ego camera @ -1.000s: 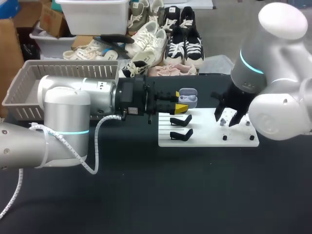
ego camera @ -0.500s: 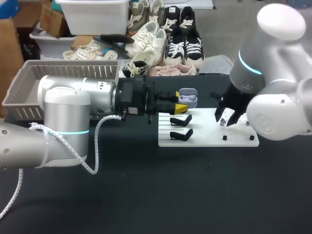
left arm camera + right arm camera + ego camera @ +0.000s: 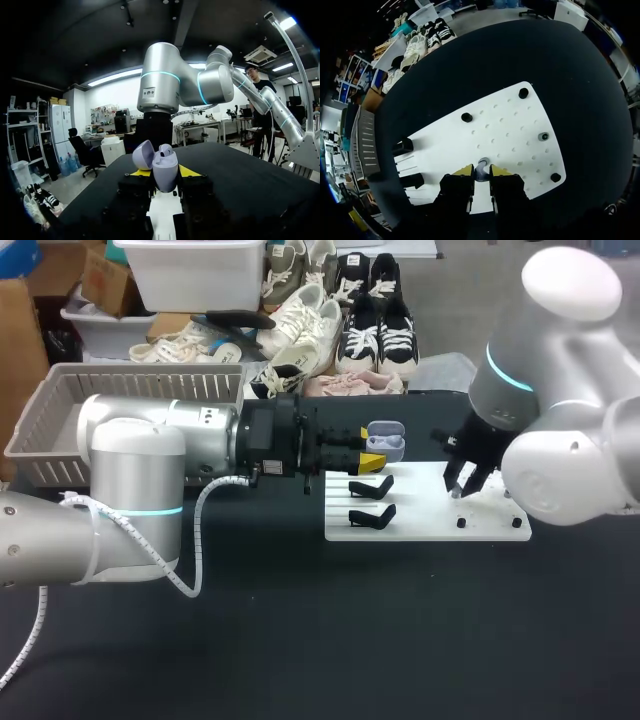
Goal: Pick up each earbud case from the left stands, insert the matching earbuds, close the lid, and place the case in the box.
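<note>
My left gripper (image 3: 368, 446) is shut on a lavender earbud case (image 3: 386, 440) with its lid open, held above the far left end of the white board (image 3: 490, 527). In the left wrist view the case (image 3: 164, 169) stands upright between the yellow-tipped fingers (image 3: 189, 171), lid (image 3: 143, 154) tipped back. My right gripper (image 3: 465, 482) points down onto the board's right part. In the right wrist view its gripper (image 3: 482, 171) pinches a small pale earbud (image 3: 482, 166) between both tips, right at the board (image 3: 510, 130).
Two empty black stands (image 3: 372, 485) (image 3: 372, 514) sit on the board's left part. Black pegs (image 3: 466, 117) (image 3: 523, 93) (image 3: 543, 136) (image 3: 555, 177) dot its right part. A grey slatted basket (image 3: 60, 410) stands at the far left, behind my left arm.
The right gripper's fingers have drawn together around the earbud on the board, and the arm shifted slightly left. The left arm and its case have not moved.
</note>
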